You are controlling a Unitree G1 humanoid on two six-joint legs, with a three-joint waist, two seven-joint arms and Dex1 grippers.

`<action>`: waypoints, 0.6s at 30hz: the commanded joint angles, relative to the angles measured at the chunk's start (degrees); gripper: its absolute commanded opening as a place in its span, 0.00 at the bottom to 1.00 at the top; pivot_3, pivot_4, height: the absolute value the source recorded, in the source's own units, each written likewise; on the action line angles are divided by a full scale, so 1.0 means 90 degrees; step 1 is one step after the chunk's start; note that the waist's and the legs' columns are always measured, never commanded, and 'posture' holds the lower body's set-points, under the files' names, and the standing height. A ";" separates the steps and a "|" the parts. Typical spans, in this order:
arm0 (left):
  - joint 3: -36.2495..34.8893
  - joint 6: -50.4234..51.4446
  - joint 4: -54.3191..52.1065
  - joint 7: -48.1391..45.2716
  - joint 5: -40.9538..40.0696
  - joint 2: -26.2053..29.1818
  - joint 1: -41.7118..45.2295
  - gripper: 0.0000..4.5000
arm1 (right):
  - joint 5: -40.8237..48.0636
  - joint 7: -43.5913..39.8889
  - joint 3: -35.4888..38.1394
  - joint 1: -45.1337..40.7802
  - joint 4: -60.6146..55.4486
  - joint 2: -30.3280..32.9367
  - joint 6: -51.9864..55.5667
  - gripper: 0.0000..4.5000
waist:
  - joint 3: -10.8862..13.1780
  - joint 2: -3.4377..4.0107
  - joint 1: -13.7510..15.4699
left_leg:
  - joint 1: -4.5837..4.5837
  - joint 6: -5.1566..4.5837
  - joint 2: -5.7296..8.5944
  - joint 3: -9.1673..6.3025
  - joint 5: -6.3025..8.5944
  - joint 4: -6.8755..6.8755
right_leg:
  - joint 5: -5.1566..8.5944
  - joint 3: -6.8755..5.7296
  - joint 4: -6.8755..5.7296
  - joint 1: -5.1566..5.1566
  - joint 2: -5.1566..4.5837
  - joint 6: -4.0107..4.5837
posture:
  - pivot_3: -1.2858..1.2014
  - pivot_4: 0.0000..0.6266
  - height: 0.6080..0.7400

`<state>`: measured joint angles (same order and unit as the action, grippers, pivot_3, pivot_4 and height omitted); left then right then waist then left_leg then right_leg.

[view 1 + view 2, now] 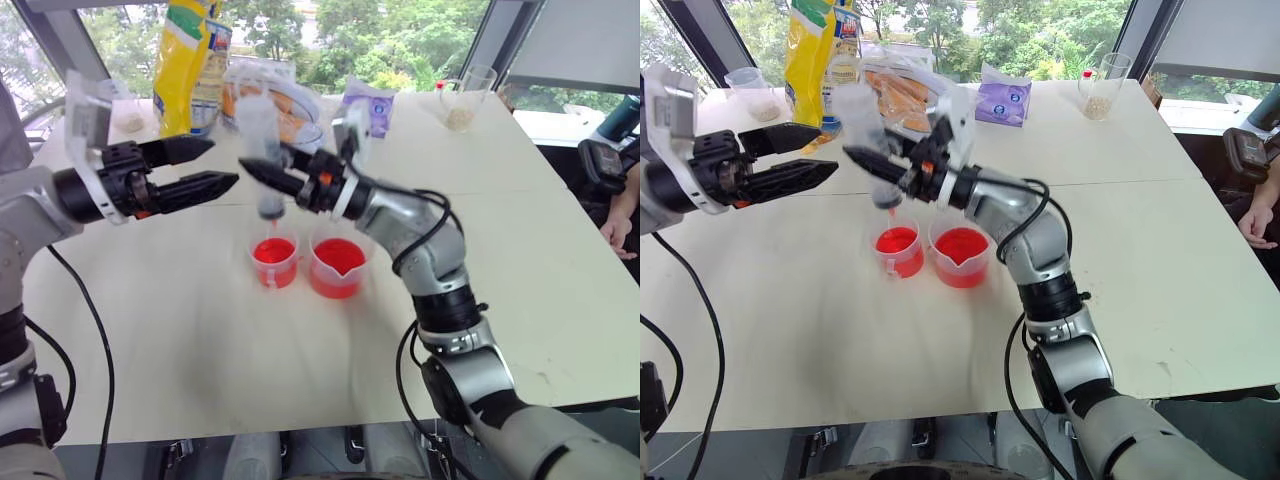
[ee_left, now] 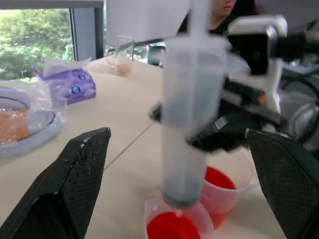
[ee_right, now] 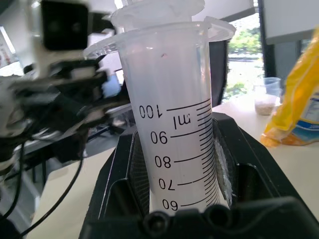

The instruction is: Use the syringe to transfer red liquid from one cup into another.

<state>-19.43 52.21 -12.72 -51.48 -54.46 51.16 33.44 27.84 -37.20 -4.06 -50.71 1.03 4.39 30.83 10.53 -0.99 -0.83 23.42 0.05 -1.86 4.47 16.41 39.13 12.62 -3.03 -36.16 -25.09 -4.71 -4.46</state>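
Above smaller cup (image 1: 273, 260), syringe (image 1: 260, 135) clamped upright in right jaws, barrel apparently emptied; left jaws apart; transfer seemingly delivered.

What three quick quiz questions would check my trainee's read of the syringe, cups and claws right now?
1. True or false: the left claw is shut on the syringe.
2. Over which cup does the syringe tip hang? A) the wide spouted beaker B) the smaller narrow cup C) the far cup with beige contents
3. Fill in: both cups near the syringe hold ____ liquid.

Key
1. False. The left claw is open beside the syringe; the right claw is shut on its barrel.
2. B. The syringe is held upright, tip just above the smaller cup.
3. Red.
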 commanded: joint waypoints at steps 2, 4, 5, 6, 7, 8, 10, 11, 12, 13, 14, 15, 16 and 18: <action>0.0167 -0.0341 -0.0357 -0.0213 0.0114 -0.0060 -0.0161 0.99 | 0.0655 0.1175 0.1411 -0.1409 0.0183 0.0810 0.1609 0.30 | 0.0001 0.0001 0.0015 | 0.0001 0.0000 0.0000 -0.0001 0.0000 0.0000 | 0.0000 -0.0001 0.0000 0.0000 -0.0001 0.0001 | 0.52 0.24 1.00; 0.0261 -0.0432 -0.0389 -0.0254 0.0159 -0.0110 -0.0207 0.99 | 0.0779 0.1485 0.1688 -0.1794 0.0450 0.1197 0.2375 0.30 | -0.0001 -0.0001 0.0024 | 0.0001 0.0000 0.0000 -0.0003 0.0000 -0.0001 | 0.0001 -0.0002 0.0003 0.0001 -0.0004 0.0003 | 0.52 0.24 1.00; 0.0305 -0.0472 -0.0401 -0.0252 0.0173 -0.0150 -0.0216 0.99 | 0.0747 0.1654 0.1775 -0.2008 0.0691 0.1484 0.2908 0.30 | -0.0002 -0.0003 0.0018 | 0.0001 -0.0001 0.0001 -0.0002 0.0001 -0.0003 | 0.0001 -0.0002 0.0006 0.0001 -0.0004 0.0003 | 0.52 0.24 1.00; 0.0340 -0.0501 -0.0403 -0.0245 0.0179 -0.0197 -0.0219 0.99 | 0.0641 0.1761 0.1752 -0.2201 0.0940 0.1821 0.3515 0.30 | -0.0002 -0.0003 0.0003 | 0.0001 -0.0003 0.0001 -0.0001 0.0002 -0.0004 | 0.0001 -0.0002 0.0007 0.0001 -0.0003 0.0003 | 0.52 0.24 1.00; 0.0364 -0.0518 -0.0408 -0.0240 0.0190 -0.0237 -0.0219 0.99 | 0.0573 0.1840 0.1730 -0.2339 0.1116 0.2059 0.3947 0.30 | -0.0002 -0.0003 -0.0007 | 0.0001 -0.0004 0.0001 0.0002 0.0003 -0.0007 | 0.0002 -0.0001 0.0008 0.0000 -0.0004 0.0004 | 0.52 0.24 1.00; 0.0380 -0.0531 -0.0409 -0.0237 0.0196 -0.0261 -0.0219 0.99 | 0.0540 0.1892 0.1713 -0.2436 0.1229 0.2207 0.4236 0.30 | -0.0002 -0.0002 -0.0014 | 0.0001 -0.0006 0.0001 0.0005 0.0004 -0.0009 | 0.0003 0.0000 0.0008 -0.0002 -0.0004 0.0007 | 0.52 0.24 1.00; 0.0417 -0.0593 -0.0430 -0.0229 0.0221 -0.0318 -0.0267 0.99 | 0.0350 0.1787 0.1292 -0.2446 0.1437 0.2733 0.4960 0.30 | 0.0001 0.0002 -0.0031 | 0.0002 -0.0009 0.0002 0.0009 0.0006 -0.0013 | 0.0008 0.0001 0.0008 -0.0006 -0.0003 0.0016 | 0.52 0.24 1.00; 0.0429 -0.0612 -0.0442 -0.0218 0.0219 -0.0341 -0.0282 0.99 | 0.0289 0.1739 0.1142 -0.2439 0.1503 0.2911 0.5191 0.30 | 0.0001 0.0003 -0.0039 | 0.0003 -0.0010 0.0003 0.0011 0.0006 -0.0016 | 0.0007 0.0004 0.0007 -0.0011 -0.0002 0.0014 | 0.52 0.24 1.00; 0.0439 -0.0626 -0.0467 -0.0199 0.0219 -0.0369 -0.0306 0.99 | 0.0215 0.1752 0.1030 -0.2340 0.1617 0.3090 0.5520 0.30 | 0.0002 0.0004 -0.0041 | 0.0006 -0.0011 0.0004 0.0013 0.0007 -0.0018 | 0.0002 0.0005 0.0007 -0.0016 0.0001 0.0005 | 0.52 0.24 1.00; 0.0444 -0.0629 -0.0492 -0.0180 0.0218 -0.0390 -0.0320 0.99 | 0.0173 0.1760 0.0984 -0.2274 0.1687 0.3181 0.5715 0.30 | 0.0002 0.0004 -0.0038 | 0.0010 -0.0011 0.0005 0.0015 0.0007 -0.0019 | 0.0001 0.0006 0.0007 -0.0022 0.0003 0.0004 | 0.52 0.24 1.00; 0.0445 -0.0645 -0.0522 -0.0178 0.0233 -0.0405 -0.0362 0.99 | 0.0110 0.1829 0.0913 -0.2014 0.1689 0.3280 0.6043 0.30 | 0.0002 0.0004 -0.0034 | 0.0011 -0.0012 0.0005 0.0014 0.0007 -0.0020 | 0.0002 0.0006 0.0007 -0.0023 0.0004 0.0004 | 0.52 0.24 1.00; 0.0439 -0.0649 -0.0555 -0.0175 0.0238 -0.0418 -0.0401 0.99 | 0.0043 0.1898 0.0843 -0.1743 0.1697 0.3351 0.6332 0.30 | 0.0001 0.0001 -0.0024 | 0.0012 -0.0013 0.0005 0.0014 0.0008 -0.0020 | 0.0002 0.0006 0.0008 -0.0023 0.0005 0.0004 | 0.52 0.24 1.00; 0.0433 -0.0647 -0.0583 -0.0169 0.0238 -0.0427 -0.0428 0.99 | -0.0012 0.1951 0.0802 -0.1522 0.1680 0.3383 0.6525 0.30 | -0.0002 -0.0004 -0.0015 | 0.0011 -0.0016 0.0004 0.0013 0.0009 -0.0020 | 0.0002 0.0006 0.0009 -0.0021 0.0006 0.0004 | 0.52 0.24 1.00; 0.0428 -0.0639 -0.0632 -0.0156 0.0236 -0.0429 -0.0467 0.99 | -0.0078 0.1971 0.0758 -0.1201 0.1592 0.3395 0.6706 0.30 | 0.0000 0.0000 -0.0009 | 0.0015 -0.0018 0.0004 0.0013 0.0011 -0.0017 | 0.0001 0.0006 0.0011 -0.0019 0.0002 0.0002 | 0.52 0.24 1.00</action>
<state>-14.57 47.80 -16.45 -52.85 -52.22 46.99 28.92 27.55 -19.50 2.52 -60.84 17.38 34.56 89.87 10.53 -0.99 -0.91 23.57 -0.12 -1.82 4.60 16.51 39.01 12.63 -2.96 -36.07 -25.27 -4.71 -4.44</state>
